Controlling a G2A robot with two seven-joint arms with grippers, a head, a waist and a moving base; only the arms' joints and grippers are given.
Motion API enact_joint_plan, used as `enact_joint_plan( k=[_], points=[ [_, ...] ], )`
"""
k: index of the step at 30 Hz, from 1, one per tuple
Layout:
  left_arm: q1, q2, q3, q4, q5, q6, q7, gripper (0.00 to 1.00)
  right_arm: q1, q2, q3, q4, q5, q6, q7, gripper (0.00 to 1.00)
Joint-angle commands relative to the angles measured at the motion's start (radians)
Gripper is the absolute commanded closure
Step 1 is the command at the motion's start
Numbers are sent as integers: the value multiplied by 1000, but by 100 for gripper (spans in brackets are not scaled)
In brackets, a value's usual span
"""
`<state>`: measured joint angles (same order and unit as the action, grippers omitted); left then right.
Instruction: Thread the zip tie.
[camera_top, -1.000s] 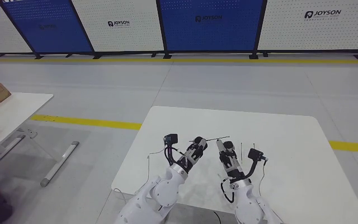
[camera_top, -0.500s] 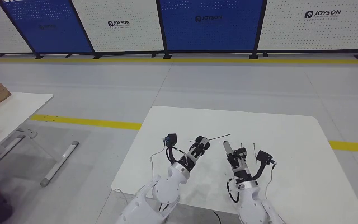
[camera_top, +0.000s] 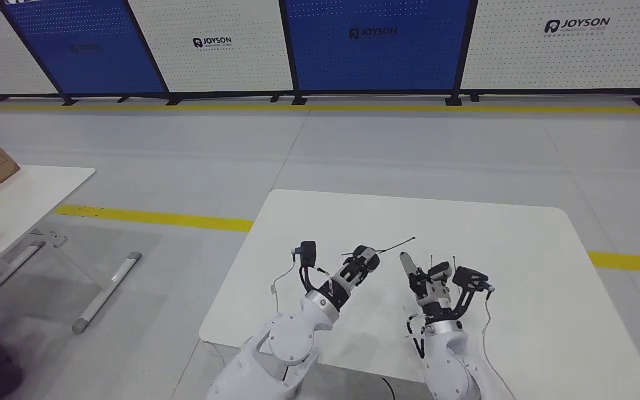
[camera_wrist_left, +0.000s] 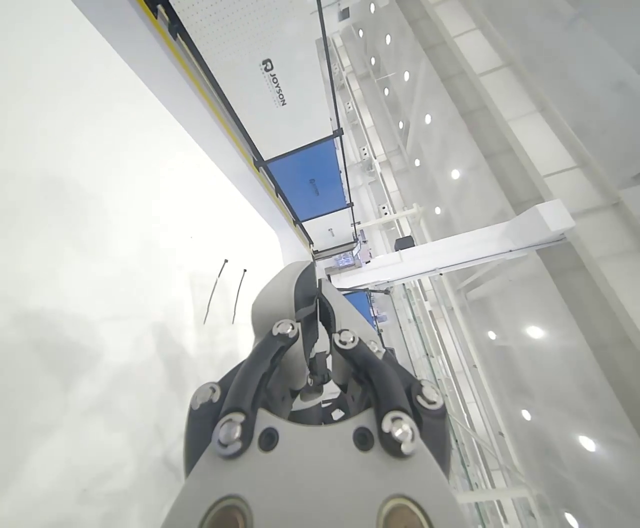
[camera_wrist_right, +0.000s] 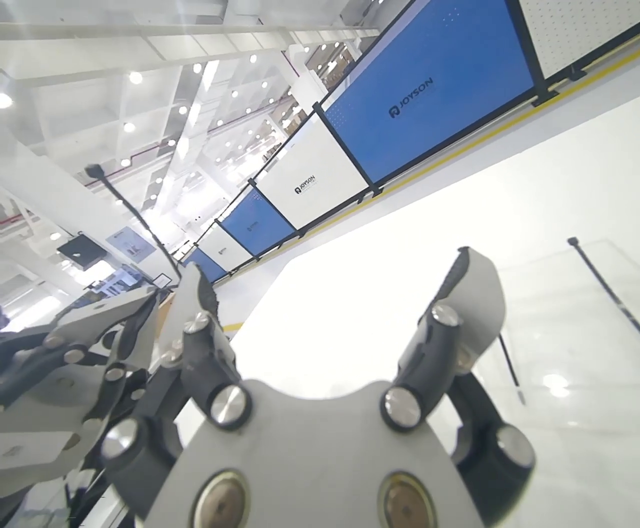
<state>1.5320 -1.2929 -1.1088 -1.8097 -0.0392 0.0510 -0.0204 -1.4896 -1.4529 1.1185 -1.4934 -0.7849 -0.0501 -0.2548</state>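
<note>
The right pincer (camera_wrist_right: 330, 262), fingers apart, has drawn back from the zip tie (camera_top: 385, 245) clamped in the left pincer (camera_wrist_left: 317, 295), so threading seems not yet begun.

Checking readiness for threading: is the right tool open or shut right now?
Open. In its wrist view the right tool shows its fingers wide apart, with nothing between them.

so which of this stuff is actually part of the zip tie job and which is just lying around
In the job: the zip tie clamped in the left gripper; the open right gripper beside it.
Lying about: two spare zip ties flat on the table; blue and white panels behind.
</note>
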Motion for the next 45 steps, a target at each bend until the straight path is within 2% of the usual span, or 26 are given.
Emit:
enact_joint_plan(
  k=[1,3,5,10,12,20,21,25,29,31,33,35,43,45],
  points=[
    [0,0,0,0,1,0,1,100,0,0,0,0,1,-2,0,0],
    [0,0,1,1,0,-1,1,100,2,1,2,4,-22,7,2,0],
    [-1,0,2,4,-2,-3,-2,100,10,3,-3,16,-95,41,1,0],
    [0,1,3,0,7,-4,-5,100,40,10,-18,46,-206,55,124,0],
    [-2,2,3,-2,20,2,-12,100,48,13,-12,37,-235,71,151,0],
    [-2,2,3,-2,20,2,-12,100,47,13,-12,36,-237,73,149,0],
    [-2,2,3,-2,20,2,-12,100,47,13,-14,36,-238,68,151,0],
    [-1,2,0,-5,16,-3,-10,100,49,25,-5,27,-271,-34,202,0],
    [11,4,-16,-22,1,-12,-14,100,28,41,36,-28,-279,-120,255,0],
    [16,6,-24,-29,-4,-14,-18,100,12,50,65,-67,-237,-200,300,0],
    [20,7,-27,-32,-6,-15,-22,100,-1,59,93,-100,-219,-235,360,0],
    [21,7,-29,-34,-7,-15,-24,100,-2,64,106,-118,-225,-235,397,0],
    [21,8,-27,-35,-3,-12,-35,100,-2,64,106,-118,-225,-235,397,0],
    [17,7,-22,-29,-4,-13,-34,100,1,61,98,-108,-208,-214,386,0]
  ],
)
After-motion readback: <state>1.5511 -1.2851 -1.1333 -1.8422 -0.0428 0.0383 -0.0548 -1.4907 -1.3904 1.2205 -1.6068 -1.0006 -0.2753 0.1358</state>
